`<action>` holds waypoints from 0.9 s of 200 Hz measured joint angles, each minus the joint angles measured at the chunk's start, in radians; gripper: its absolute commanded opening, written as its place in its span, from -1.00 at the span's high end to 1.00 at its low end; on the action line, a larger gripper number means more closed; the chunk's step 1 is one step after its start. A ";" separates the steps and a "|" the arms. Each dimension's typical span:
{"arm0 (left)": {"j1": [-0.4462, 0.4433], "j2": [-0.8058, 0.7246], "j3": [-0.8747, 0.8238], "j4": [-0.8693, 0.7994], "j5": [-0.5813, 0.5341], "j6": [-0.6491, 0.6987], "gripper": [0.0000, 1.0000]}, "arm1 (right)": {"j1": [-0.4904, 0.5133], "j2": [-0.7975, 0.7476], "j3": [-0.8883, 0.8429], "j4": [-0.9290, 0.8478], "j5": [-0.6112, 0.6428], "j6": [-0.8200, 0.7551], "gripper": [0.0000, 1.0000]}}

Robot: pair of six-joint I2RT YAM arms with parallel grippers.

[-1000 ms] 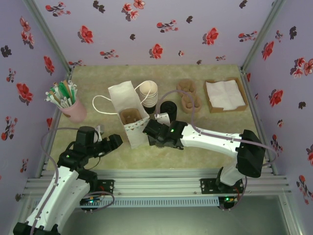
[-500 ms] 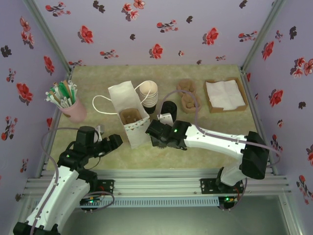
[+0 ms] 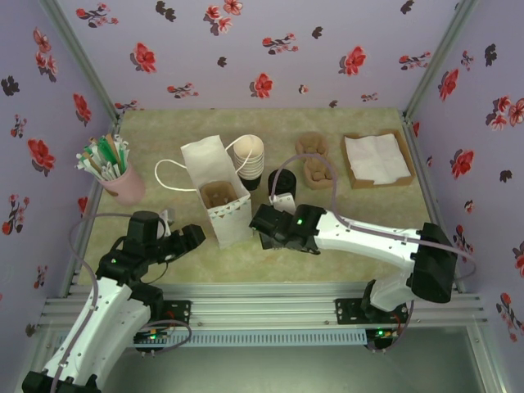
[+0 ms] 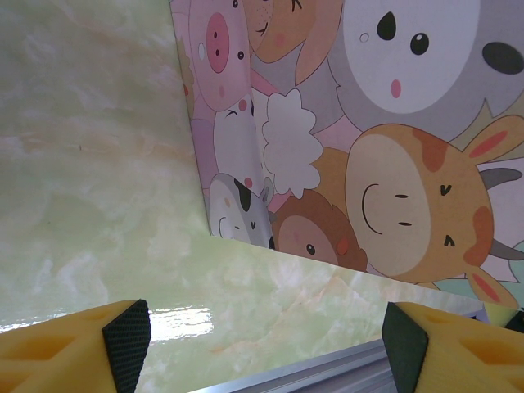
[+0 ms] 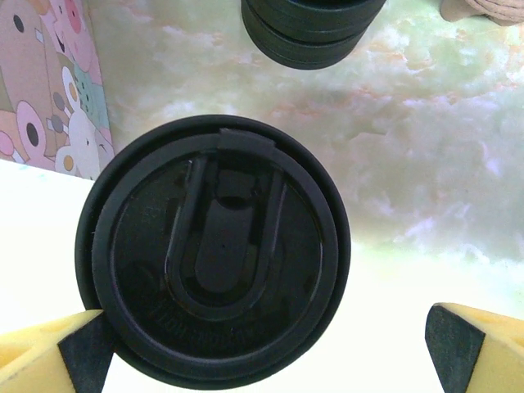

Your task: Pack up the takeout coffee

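The takeout coffee shows in the right wrist view as a round black lid with a sip tab, seen from straight above. My right gripper is open and hangs over it. The lid sits between the wide jaws, close against the left pad and well short of the right one. From above, the right gripper hovers just right of the white paper bag, which stands open with a brown carrier inside. My left gripper is open near the front, left of the bag, and its cartoon-animal side lies ahead of it.
A squat stack of black lids and a stack of cream cups stand behind the right gripper. Brown cup carriers and a napkin tray sit at the back right. A pink cup of stirrers is at the far left.
My right gripper has drifted a little to the right, away from the bag's side, still open. The left arm has not moved.
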 measured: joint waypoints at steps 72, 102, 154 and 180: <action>0.000 0.000 0.000 -0.001 0.000 0.000 -0.55 | 0.013 -0.026 -0.024 -0.046 0.000 0.008 -0.98; 0.000 -0.002 0.000 -0.001 0.000 0.000 -0.55 | 0.016 -0.056 -0.033 -0.070 -0.001 0.016 -0.98; 0.000 -0.046 0.025 -0.017 0.001 -0.001 -0.71 | 0.029 -0.101 -0.034 -0.065 -0.042 0.015 -0.98; 0.000 -0.105 0.078 -0.057 0.000 0.000 -0.90 | 0.031 -0.131 -0.034 -0.066 -0.050 0.014 -0.98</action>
